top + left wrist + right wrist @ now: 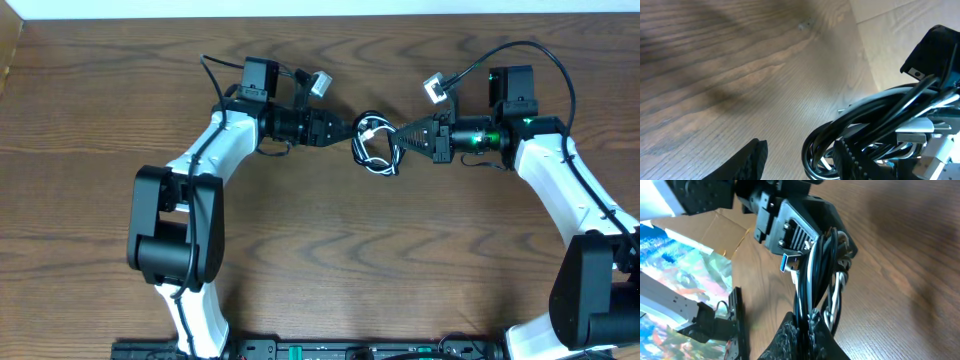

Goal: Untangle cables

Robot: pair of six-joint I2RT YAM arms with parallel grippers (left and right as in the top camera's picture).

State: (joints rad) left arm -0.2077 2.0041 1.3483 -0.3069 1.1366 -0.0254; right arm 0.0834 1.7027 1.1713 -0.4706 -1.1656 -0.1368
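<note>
Cables [372, 145] sit knotted just twelve o'clock of the table's [300, 260] middle, with the left gripper [343, 131] at their nine and the right gripper [400, 138] at their three.

Left wrist: its jaws stand apart with part of the cable loop between them, and the strands loop round the three o'clock finger [847, 157].

Right wrist: the jaws are pinched together on the black strands, down at six.

The risk, I'd say, is that a pull from the right cinches those loops round the finger and tightens the knot rather than freeing it.
</note>
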